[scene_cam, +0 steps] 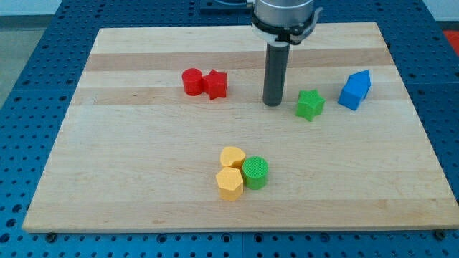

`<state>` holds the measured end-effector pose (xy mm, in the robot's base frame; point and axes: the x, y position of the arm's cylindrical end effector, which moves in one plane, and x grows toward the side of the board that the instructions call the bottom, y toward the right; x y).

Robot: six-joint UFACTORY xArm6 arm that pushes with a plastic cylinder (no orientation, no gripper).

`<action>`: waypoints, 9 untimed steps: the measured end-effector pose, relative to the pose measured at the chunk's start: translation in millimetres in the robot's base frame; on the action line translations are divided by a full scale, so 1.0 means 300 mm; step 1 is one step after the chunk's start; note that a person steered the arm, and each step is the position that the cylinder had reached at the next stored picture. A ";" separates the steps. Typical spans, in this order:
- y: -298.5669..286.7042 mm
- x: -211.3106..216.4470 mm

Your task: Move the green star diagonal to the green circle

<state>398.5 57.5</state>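
While my tip [272, 103] rests on the wooden surface [143, 186], the green star [310, 104] sits just to its right. There are no jaws, only a rod. Far below the tip is the green circle [255, 173].

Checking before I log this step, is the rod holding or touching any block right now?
Nothing is held. My tip stands on the board, just to the view's left of the green star, with a small gap between them.

A silvery-grey cylindrical housing with a black collar carries my straight dark rod, my tip [272, 104].
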 end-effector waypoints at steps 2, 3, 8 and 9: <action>0.163 -0.037; 0.250 -0.043; 0.302 0.155; 0.300 0.124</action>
<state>435.6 147.5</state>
